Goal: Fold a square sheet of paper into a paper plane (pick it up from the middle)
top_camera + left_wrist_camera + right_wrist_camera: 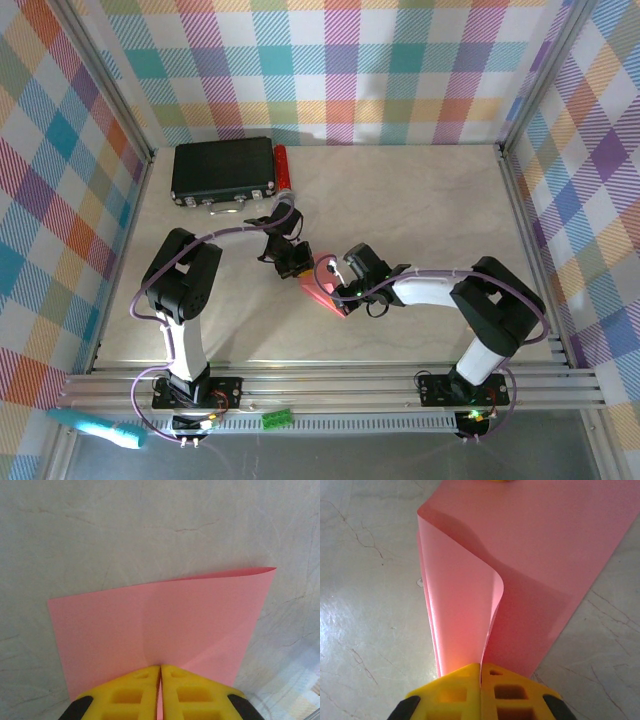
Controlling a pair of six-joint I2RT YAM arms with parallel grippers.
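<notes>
Two sets of fingers meet over one sheet [322, 292] near the middle of the worktop [420, 200], slightly toward the near edge.

Sheet: plain pink-red, thin, smooth with a slight sheen. No print on it.

Left wrist view: the sheet [165, 615] lies mostly flat on the pale, veined worktop [100, 530]. Its far edge runs slantwise, and the far right corner is lifted with the edge curled slightly over. Faint crease lines fan out from the point where the fingers meet the near edge.

Left fingers [150, 680]: yellow, pressed together, with a sliver of pink between them. They pinch the sheet's near edge. Seen from above, they [292, 262] sit at the sheet's upper left.

Right wrist view: part of the sheet [545, 545] stays flat on the worktop [365, 605]. One side stands up as a tall flap [460, 605], curled over at its top corner and casting a shadow on the flat part.

Right fingers [470, 680]: yellow, closed, clamping the base of the flap. Seen from above, they [335, 285] are on the sheet's right side.

Far left: black box [222, 170] with a red cylinder [282, 168] just beside it, both well apart from the sheet.
</notes>
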